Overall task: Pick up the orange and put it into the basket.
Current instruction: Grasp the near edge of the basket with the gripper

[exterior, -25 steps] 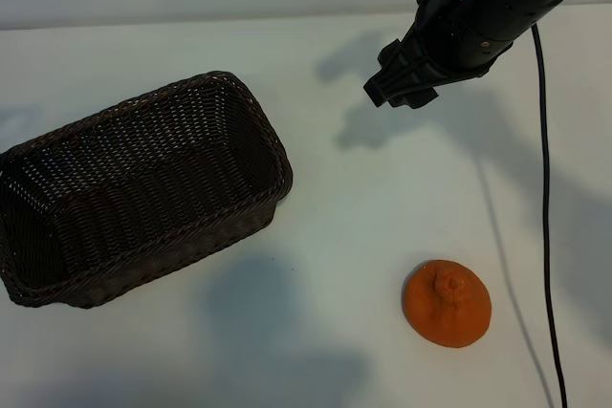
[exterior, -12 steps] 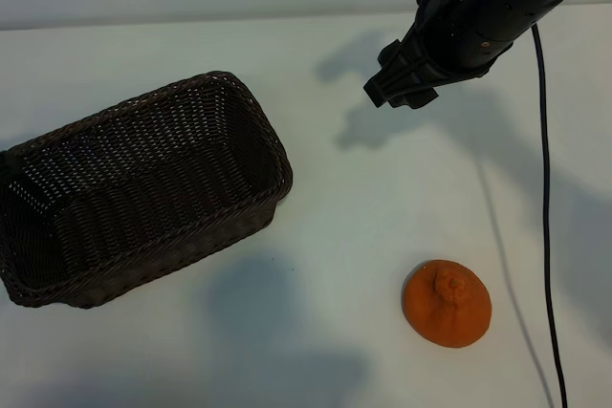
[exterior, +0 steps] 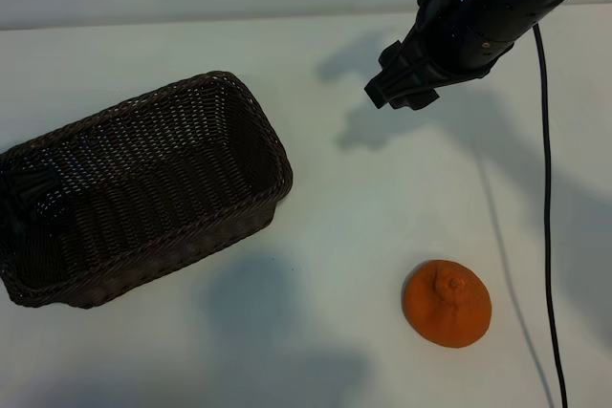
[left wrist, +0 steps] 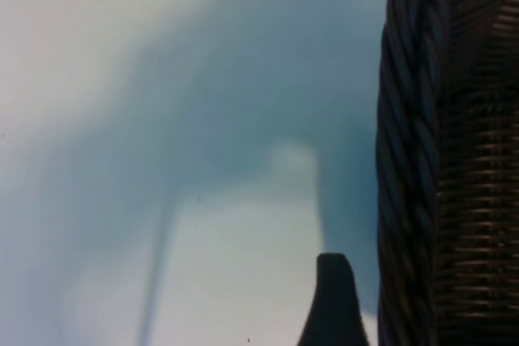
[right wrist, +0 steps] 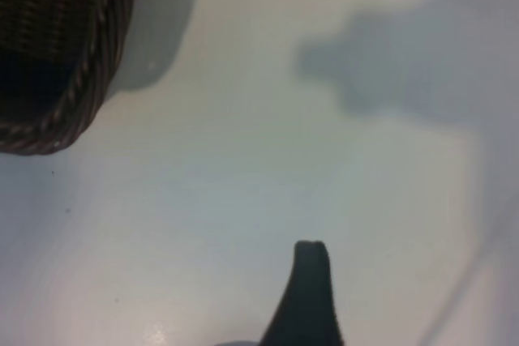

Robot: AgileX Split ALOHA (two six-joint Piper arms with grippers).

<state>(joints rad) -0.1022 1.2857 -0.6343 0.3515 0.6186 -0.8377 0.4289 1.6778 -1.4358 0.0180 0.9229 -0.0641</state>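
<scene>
The orange (exterior: 448, 305) lies on the white table at the front right, untouched. The dark wicker basket (exterior: 143, 188) stands at the left with nothing showing inside. My right gripper (exterior: 400, 93) hangs open above the table behind the orange and right of the basket, holding nothing. In the right wrist view one fingertip (right wrist: 310, 273) shows over bare table, with a basket corner (right wrist: 73, 79) farther off. My left gripper (exterior: 19, 188) shows as a dark shape at the basket's left end. One of its fingertips (left wrist: 332, 289) sits just outside the braided rim (left wrist: 409, 160).
A black cable (exterior: 547, 188) hangs from the right arm and runs down the table's right side, past the orange. Open white table lies between the basket and the orange.
A dark shape, my left gripper, has come in at the basket's left end and moved further over it. The right arm, the orange and the basket have not moved.
</scene>
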